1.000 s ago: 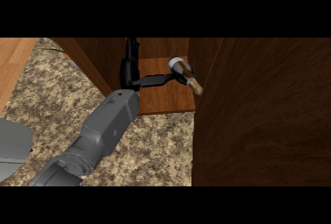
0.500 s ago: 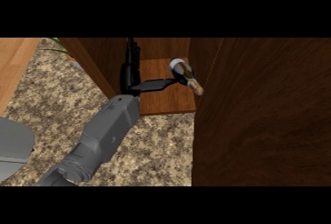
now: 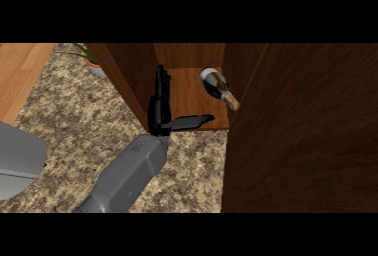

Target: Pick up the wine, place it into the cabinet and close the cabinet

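Head view, read from the near edge outward. A grey forearm (image 3: 125, 175) enters from the lower edge and slants up and to the right across the speckled stone counter (image 3: 66, 125). A grey rounded form (image 3: 18, 162) sits at the left edge and cannot be identified.

The forearm ends in the left hand (image 3: 159, 107) at the front of the cabinet (image 3: 125, 70). Its fingers (image 3: 160, 82) are straight and pressed together, running inward along the cabinet's left wall. The thumb (image 3: 188, 121) juts out to the right over the front edge of the shelf (image 3: 188, 97). The hand grips nothing.

The wine (image 3: 216, 85) lies on its side on the shelf, farther in than the thumb and to the right of the fingers. Bare shelf separates it from the hand. Its dark body points toward the back and its pale neck slants toward the near right.

The neck ends just beside the edge of the door (image 3: 303, 135), a dark wooden panel that fills the right part of the view.

Beyond the cabinet's left wall, a green plant (image 3: 83, 52) stands at the far end of the counter, and a light wooden surface (image 3: 22, 70) occupies the far left corner.
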